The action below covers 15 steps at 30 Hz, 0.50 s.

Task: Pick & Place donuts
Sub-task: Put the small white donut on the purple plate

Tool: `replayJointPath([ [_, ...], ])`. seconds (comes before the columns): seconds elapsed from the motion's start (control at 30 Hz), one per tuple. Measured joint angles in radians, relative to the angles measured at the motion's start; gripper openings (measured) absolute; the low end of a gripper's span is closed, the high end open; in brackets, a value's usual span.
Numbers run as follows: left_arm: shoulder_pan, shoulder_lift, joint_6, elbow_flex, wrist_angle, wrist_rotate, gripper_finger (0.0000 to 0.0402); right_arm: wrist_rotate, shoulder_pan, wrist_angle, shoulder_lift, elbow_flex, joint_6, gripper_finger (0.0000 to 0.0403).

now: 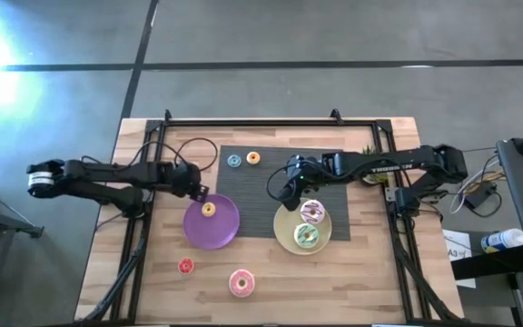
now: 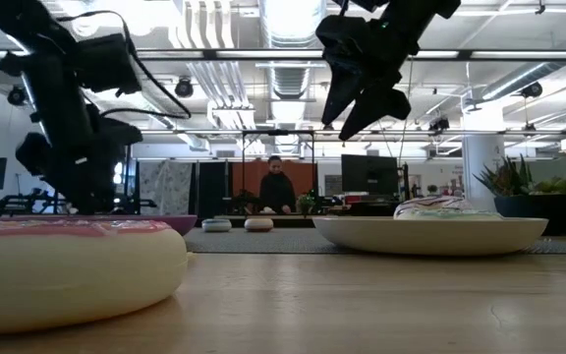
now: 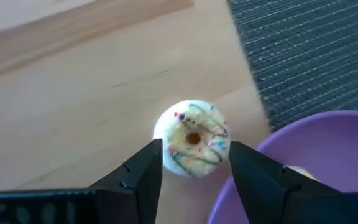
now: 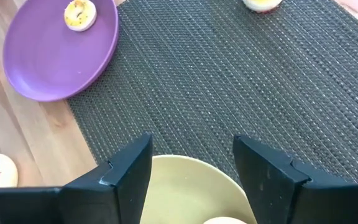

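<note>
My left gripper [image 1: 198, 190] is open, low over the wood just left of the purple plate [image 1: 221, 232]. Its fingers stand on either side of a tiny pale donut with dark streaks [image 3: 191, 138] that lies flat on the table. A yellow donut [image 1: 209, 209] lies on the purple plate. The white streaked donut [image 1: 312, 213] and the green donut [image 1: 306, 237] lie on the pale-yellow plate [image 1: 284, 238]. My right gripper [image 1: 284, 188] is open and empty, raised above the mat at that plate's far-left rim [image 4: 185, 180]. My left gripper comes at the tiny streaked donut from above, one fingertip [image 3: 151, 158] at each of its sides. The donut lies flat on the wood. I cannot tell whether the fingers touch it.
A pink donut [image 1: 241, 283] and a tiny red one [image 1: 185, 265] lie on the wood near the front edge. Tiny blue [image 1: 234, 161] and orange [image 1: 253, 158] donuts lie at the far side of the dark mat [image 1: 261, 191]. A person [image 2: 276, 187] stands far behind the table.
</note>
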Motion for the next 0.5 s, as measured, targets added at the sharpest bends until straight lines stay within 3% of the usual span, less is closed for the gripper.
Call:
replayJointPath([
  [0.3,0.003,-0.004,-0.05,-0.064,0.013,-0.001,0.016,0.001,0.0,-0.001,0.0,-0.002,-0.005,0.0214],
  [0.5,0.007,-0.003,-0.026,-0.065,0.065,-0.064,0.0142,0.001,0.0,0.0,0.0,-0.006,-0.009,0.0214],
])
